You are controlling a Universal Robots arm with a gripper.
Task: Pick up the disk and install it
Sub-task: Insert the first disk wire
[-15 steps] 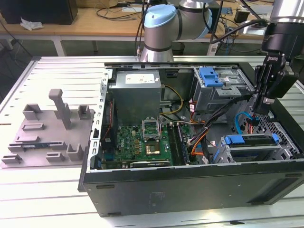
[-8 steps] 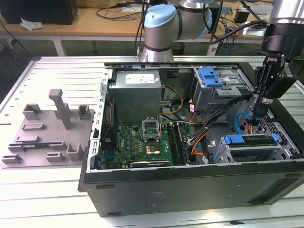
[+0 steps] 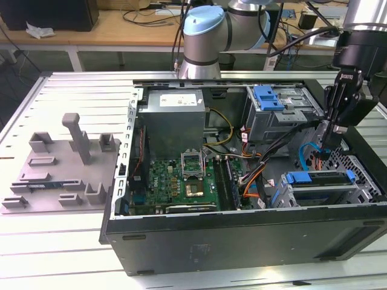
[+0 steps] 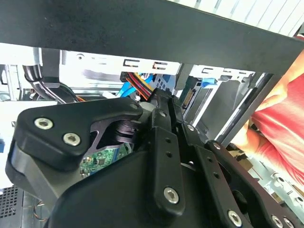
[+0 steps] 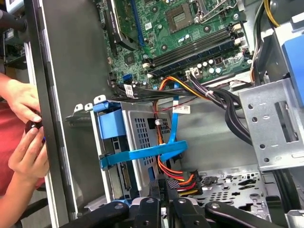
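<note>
Spotted the disk (image 3: 320, 179) slotted into the drive cage (image 3: 320, 192) at the exterior view's right end of the open PC case (image 3: 242, 241), all of it sitting on the table (image 3: 54, 254). Can only make out the blue carrier edge from there, rest buried in the cage. Same deal in the first wrist view: blue carrier on top of the perforated cage wall, plus a sliver of the drive's connector edge lower down.

Got the gripper (image 3: 325, 154) reaching down into the case just beside that cage, apart from the disk as far as can be seen. In both wrist views, jaws squeezed together, tips right up against the black plug (image 5: 187, 183) on the red, orange and yellow wires (image 5: 166, 167). Can't tell whether actually pinching that plug or just touching it, with the gripper's own body blocking the spot.

Also a blue flat cable (image 5: 142, 154) draped across the cage face. Outside the case wall, a person's hands (image 5: 23, 102), cut off at the frame edge, wrapped around something small and dark, too hidden to name.
</note>
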